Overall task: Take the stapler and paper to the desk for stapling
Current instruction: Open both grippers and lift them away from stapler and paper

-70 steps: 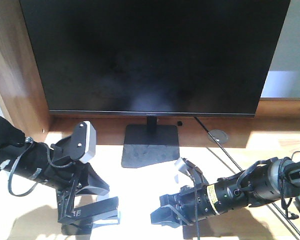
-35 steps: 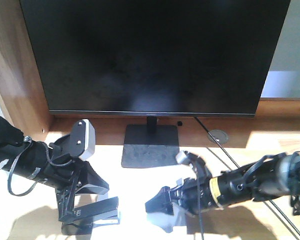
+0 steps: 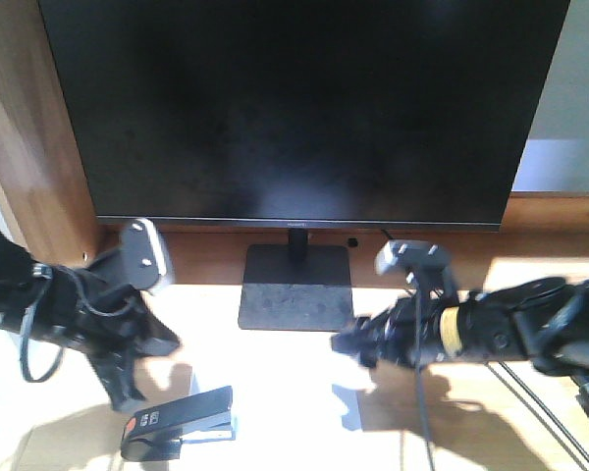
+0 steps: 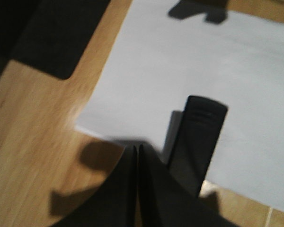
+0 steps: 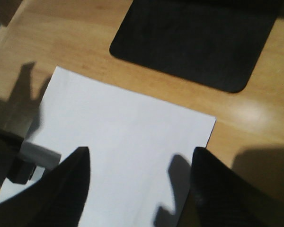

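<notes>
- Where the paper lies flat on the desk, the stapler rests on its near left part, black with an orange patch at its left end, lying level and free of both grippers.
- From the left wrist view the stapler's black end stands over the white sheet, close to the sheet's edge, with honey wood showing beside it.
- The paper is one plain white sheet, its far right corner reaching toward the dark monitor base but stopping short of it, a strip of bare wood between.
- The left gripper hangs above and just left of the stapler, not touching it; in its own wrist view the two dark fingers lie pressed together with only a thin seam between them, holding nothing.
- The right gripper hovers over the right part of the sheet, its fingers spread wide apart with bare paper between them and nothing held; its shadow falls on the sheet.
- In the front view the right arm reaches in from the right, blurred.
- Behind everything a large black monitor stands on its base at the far side of the desk, a cable running down on the right.
</notes>
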### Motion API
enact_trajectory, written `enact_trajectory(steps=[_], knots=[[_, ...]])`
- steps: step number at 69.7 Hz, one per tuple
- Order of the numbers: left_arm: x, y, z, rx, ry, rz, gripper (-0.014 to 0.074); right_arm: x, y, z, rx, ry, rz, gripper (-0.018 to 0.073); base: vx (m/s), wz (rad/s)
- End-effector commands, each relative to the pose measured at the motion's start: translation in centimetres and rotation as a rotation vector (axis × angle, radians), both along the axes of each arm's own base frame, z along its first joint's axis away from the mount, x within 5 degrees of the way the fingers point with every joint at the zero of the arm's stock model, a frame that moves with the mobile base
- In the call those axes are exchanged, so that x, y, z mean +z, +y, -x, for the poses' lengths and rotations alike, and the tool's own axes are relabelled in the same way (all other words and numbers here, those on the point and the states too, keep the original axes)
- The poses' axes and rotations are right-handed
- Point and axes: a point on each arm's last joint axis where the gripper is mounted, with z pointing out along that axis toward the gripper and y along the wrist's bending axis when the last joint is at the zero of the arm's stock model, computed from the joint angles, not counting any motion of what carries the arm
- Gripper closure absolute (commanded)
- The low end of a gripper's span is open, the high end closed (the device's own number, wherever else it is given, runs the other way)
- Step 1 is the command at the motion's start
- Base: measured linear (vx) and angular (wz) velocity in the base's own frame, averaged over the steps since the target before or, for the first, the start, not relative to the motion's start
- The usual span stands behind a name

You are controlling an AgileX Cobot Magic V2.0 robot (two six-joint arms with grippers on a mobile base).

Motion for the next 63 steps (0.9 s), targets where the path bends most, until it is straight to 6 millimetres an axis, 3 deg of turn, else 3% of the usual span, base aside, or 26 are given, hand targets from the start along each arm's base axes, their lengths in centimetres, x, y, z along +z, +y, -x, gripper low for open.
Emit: enact_trajectory(steps=[1, 16, 30, 44, 53, 63], knots=[[2.7, 1.0, 0.1, 0.131, -0.114, -0.054, 0.0603, 3.3, -0.6, 0.0, -0.033, -0.133, 0.021, 0.0221, 0.00, 0.00], [4.8, 3.2, 0.5, 0.371, -0.203, -0.136, 0.0603, 6.6, -1.5, 0.7, -0.098, -0.261, 0.030, 0.0576, 0.00, 0.00], [6.5, 4.5, 0.9, 0.535, -0.285, -0.145, 0.0603, 9.2, -2.5, 1.3, -0.182, -0.373, 0.055, 0.0564, 0.00, 0.00], [8.1, 4.7, 1.7, 0.585, -0.379, -0.055, 0.0603, 11.8, -4.4, 2.3, -0.326, -0.508, 0.112, 0.0564, 0.00, 0.00], [8.5, 4.8, 2.9, 0.596, -0.446, 0.014, 0.0603, 11.5, -6.3, 4.5, -0.417, -0.561, 0.203, 0.0564, 0.00, 0.00], [8.7, 5.0, 4.9, 0.608, -0.527, 0.105, 0.0603, 11.3, -7.2, 7.6, -0.385, -0.611, 0.244, 0.0564, 0.00, 0.00]])
